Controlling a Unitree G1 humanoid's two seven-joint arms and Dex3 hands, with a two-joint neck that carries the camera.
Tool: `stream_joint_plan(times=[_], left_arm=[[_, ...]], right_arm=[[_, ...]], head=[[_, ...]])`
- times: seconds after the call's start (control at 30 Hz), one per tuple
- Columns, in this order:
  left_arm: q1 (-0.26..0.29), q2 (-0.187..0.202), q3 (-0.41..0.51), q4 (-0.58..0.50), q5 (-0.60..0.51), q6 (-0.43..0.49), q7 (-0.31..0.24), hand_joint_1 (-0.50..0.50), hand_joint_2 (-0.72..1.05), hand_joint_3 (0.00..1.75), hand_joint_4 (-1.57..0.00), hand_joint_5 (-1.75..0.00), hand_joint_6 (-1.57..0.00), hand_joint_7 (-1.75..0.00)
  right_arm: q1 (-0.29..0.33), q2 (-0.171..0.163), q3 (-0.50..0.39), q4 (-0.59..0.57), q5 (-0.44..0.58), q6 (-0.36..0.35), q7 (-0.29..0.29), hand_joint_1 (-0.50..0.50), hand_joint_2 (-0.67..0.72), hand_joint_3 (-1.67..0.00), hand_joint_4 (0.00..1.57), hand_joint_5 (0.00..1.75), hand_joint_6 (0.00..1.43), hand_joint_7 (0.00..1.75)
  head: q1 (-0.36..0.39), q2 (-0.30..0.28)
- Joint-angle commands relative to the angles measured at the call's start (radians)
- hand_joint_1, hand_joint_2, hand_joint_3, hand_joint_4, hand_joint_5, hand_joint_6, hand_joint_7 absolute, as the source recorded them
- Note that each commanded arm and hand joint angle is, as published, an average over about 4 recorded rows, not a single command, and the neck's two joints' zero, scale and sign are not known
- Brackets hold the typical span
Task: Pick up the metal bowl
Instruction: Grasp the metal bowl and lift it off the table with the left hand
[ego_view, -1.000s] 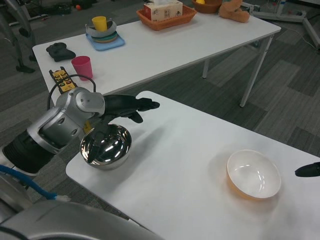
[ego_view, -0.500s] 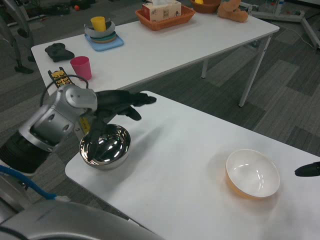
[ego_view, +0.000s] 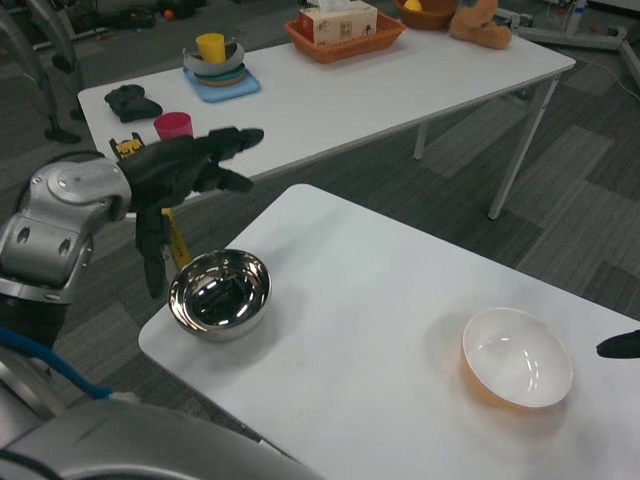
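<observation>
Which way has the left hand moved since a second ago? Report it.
Yes: the left hand has lifted up and left, off the metal bowl, which remains on the table.

Lab or office room: grey carpet tiles (ego_view: 580, 190), white folding tables (ego_view: 400, 90), equipment stands.

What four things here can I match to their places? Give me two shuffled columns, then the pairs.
1. metal bowl
2. white bowl
3. pink cup
4. left hand

A. far table, left end
B. near table, right side
C. near table, left corner
D. raised above and behind the metal bowl, holding nothing

Pairs: 1-C, 2-B, 3-A, 4-D
</observation>
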Motion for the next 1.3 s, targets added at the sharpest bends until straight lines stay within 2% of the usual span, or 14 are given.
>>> stream_joint_plan(times=[0.03, 0.1, 0.23, 0.3, 0.37, 0.43, 0.47, 0.53, 0.6, 0.67, 0.8, 0.93, 1.13, 1.3], left_arm=[[0.045, -0.011, 0.083, 0.004, -0.091, -0.049, 0.051, -0.5, -0.55, 0.0, -0.02, -0.72, 0.0, -0.07], [0.072, -0.013, 0.117, 0.011, -0.128, -0.095, 0.082, -0.5, -0.55, 0.0, -0.06, -0.72, 0.0, -0.07], [0.139, -0.046, 0.176, 0.083, -0.252, -0.278, 0.179, -0.5, -0.39, 0.0, -0.11, -0.72, 0.0, -0.07], [0.164, -0.08, 0.186, 0.112, -0.26, -0.366, 0.207, -0.5, -0.37, 0.0, -0.11, -0.72, 0.0, -0.07], [0.205, -0.11, 0.188, 0.117, -0.253, -0.408, 0.226, -0.5, -0.37, 0.0, -0.11, -0.72, 0.0, -0.07], [0.274, -0.12, 0.167, 0.116, -0.249, -0.45, 0.259, -0.5, -0.39, 0.0, -0.11, -0.72, 0.0, -0.07], [0.304, -0.116, 0.153, 0.116, -0.249, -0.467, 0.275, -0.5, -0.39, 0.0, -0.11, -0.72, 0.0, -0.07], [0.383, -0.074, 0.122, 0.117, -0.25, -0.501, 0.299, -0.5, -0.39, 0.0, -0.11, -0.72, 0.0, -0.07], [0.429, -0.026, 0.104, 0.12, -0.252, -0.507, 0.299, -0.5, -0.37, 0.0, -0.11, -0.72, 0.0, -0.07], [0.449, -0.011, 0.092, 0.123, -0.25, -0.511, 0.299, -0.5, -0.37, 0.0, -0.11, -0.72, 0.0, -0.07], [0.46, -0.038, 0.086, 0.125, -0.253, -0.535, 0.3, -0.5, -0.33, 0.0, -0.11, -0.72, 0.0, -0.07], [0.448, -0.097, 0.07, 0.14, -0.241, -0.565, 0.291, -0.5, -0.28, 0.0, -0.11, -0.72, 0.0, -0.07], [0.385, -0.223, 0.046, 0.22, -0.166, -0.652, 0.236, -0.5, -0.28, 0.0, -0.11, -0.72, 0.0, -0.07], [0.33, -0.288, 0.028, 0.296, -0.136, -0.748, 0.222, -0.5, -0.28, 0.0, -0.11, -0.72, 0.0, -0.07]], right_arm=[[-0.006, -0.011, 0.0, 0.019, 0.017, -0.013, -0.002, -0.46, 0.66, 0.0, 0.0, 0.0, 0.0, 0.0], [-0.005, -0.016, 0.001, 0.026, 0.021, -0.016, -0.002, -0.46, 0.66, 0.0, 0.0, 0.0, 0.0, 0.0], [-0.002, -0.032, 0.018, 0.053, 0.057, -0.032, -0.002, -0.46, 0.69, 0.0, 0.0, 0.0, 0.0, 0.0], [-0.001, -0.041, 0.031, 0.069, 0.073, -0.037, -0.002, -0.46, 0.69, 0.0, 0.0, 0.0, 0.0, 0.0], [0.0, -0.049, 0.039, 0.082, 0.086, -0.04, -0.003, -0.46, 0.69, 0.0, 0.0, 0.0, 0.0, 0.0], [0.0, -0.061, 0.051, 0.095, 0.096, -0.042, -0.004, -0.46, 0.71, 0.0, 0.0, 0.0, 0.0, 0.0], [0.0, -0.066, 0.056, 0.102, 0.098, -0.042, -0.005, -0.46, 0.69, 0.0, 0.0, 0.0, 0.0, 0.0], [-0.001, -0.078, 0.074, 0.116, 0.105, -0.041, -0.006, -0.46, 0.69, 0.0, 0.0, 0.0, 0.0, 0.0], [-0.001, -0.088, 0.092, 0.125, 0.112, -0.04, -0.006, -0.46, 0.72, 0.0, 0.0, 0.0, 0.0, 0.0], [-0.001, -0.093, 0.108, 0.131, 0.124, -0.041, -0.006, -0.46, 0.72, 0.0, 0.0, 0.0, 0.0, 0.0], [-0.008, -0.098, 0.127, 0.141, 0.133, -0.04, -0.006, -0.46, 0.72, 0.0, 0.0, 0.0, 0.0, 0.0], [-0.031, -0.099, 0.153, 0.153, 0.141, -0.041, -0.005, -0.46, 0.72, 0.0, 0.0, 0.0, 0.0, 0.0], [-0.046, -0.101, 0.165, 0.148, 0.143, -0.041, -0.005, -0.46, 0.72, 0.0, 0.0, 0.0, 0.0, 0.0], [-0.047, -0.1, 0.163, 0.138, 0.143, -0.041, -0.005, -0.46, 0.72, 0.0, 0.0, 0.0, 0.0, 0.0]], head=[[0.026, 0.003], [0.039, 0.011], [0.048, 0.034], [0.049, 0.044], [0.056, 0.053], [0.071, 0.057], [0.081, 0.06], [0.098, 0.053], [0.116, 0.043], [0.125, 0.03], [0.132, -0.007], [0.143, -0.027], [0.145, -0.011], [0.148, -0.013]])
